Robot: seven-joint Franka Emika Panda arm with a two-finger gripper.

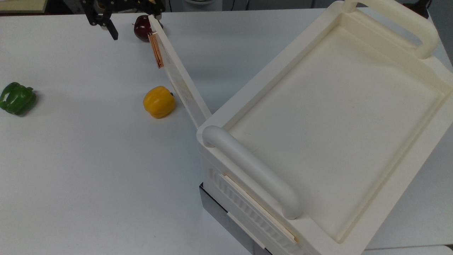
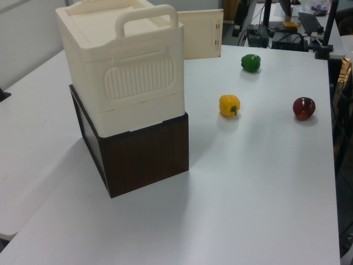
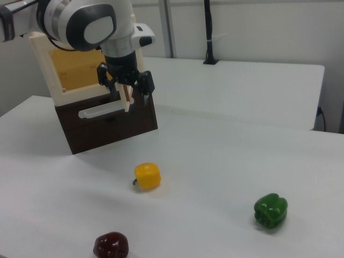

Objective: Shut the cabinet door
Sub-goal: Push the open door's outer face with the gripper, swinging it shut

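Note:
The cabinet (image 1: 332,117) is a big cream-white box with a recessed top and two thick bar handles, standing on a dark base (image 2: 146,157). The cabinet door (image 1: 178,76) stands swung wide open, its copper handle strip (image 1: 155,49) near the free edge. In the left view the cabinet door (image 2: 201,34) sticks out behind the cabinet (image 2: 124,66). My gripper (image 3: 124,86) is open, and the cabinet door's free edge (image 3: 127,97) sits just short of its spread fingers. In the top view my gripper (image 1: 136,24) hangs at the far end of the door.
On the white table (image 1: 88,159) lie a yellow pepper (image 1: 159,101) close beside the door, a green pepper (image 1: 17,98) at the top view's left and a dark red apple (image 1: 141,27) just behind the door's tip. Equipment and cables crowd the left view's far edge.

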